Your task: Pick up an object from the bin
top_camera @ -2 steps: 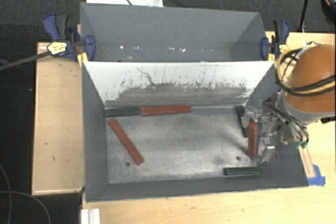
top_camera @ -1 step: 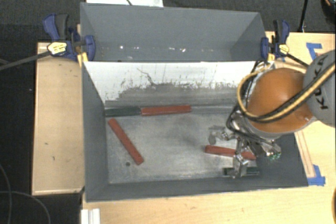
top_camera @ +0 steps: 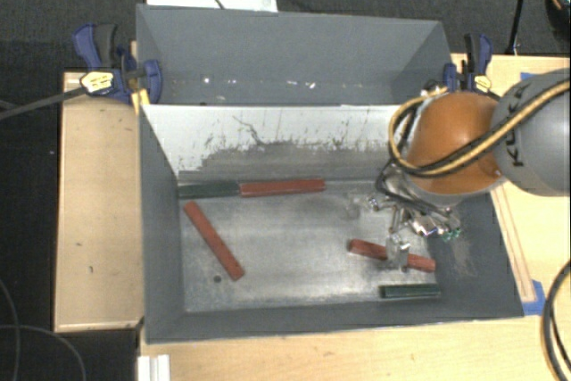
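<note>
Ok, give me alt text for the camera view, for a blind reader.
The gripper is low over a short red stick at the front right of the grey bin, a dark green stick in front of it. A slanted red stick lies at left; a long red stick and a dark stick lie along the back wall.

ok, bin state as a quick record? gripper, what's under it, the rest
gripper: low over right-front floor of the bin
under gripper: short red stick, flat, middle hidden
in grasp: cannot tell
nearby: front green stick, flat by front wall
left: diagonal red stick
back wall: back green stick and back red stick, end to end
</note>
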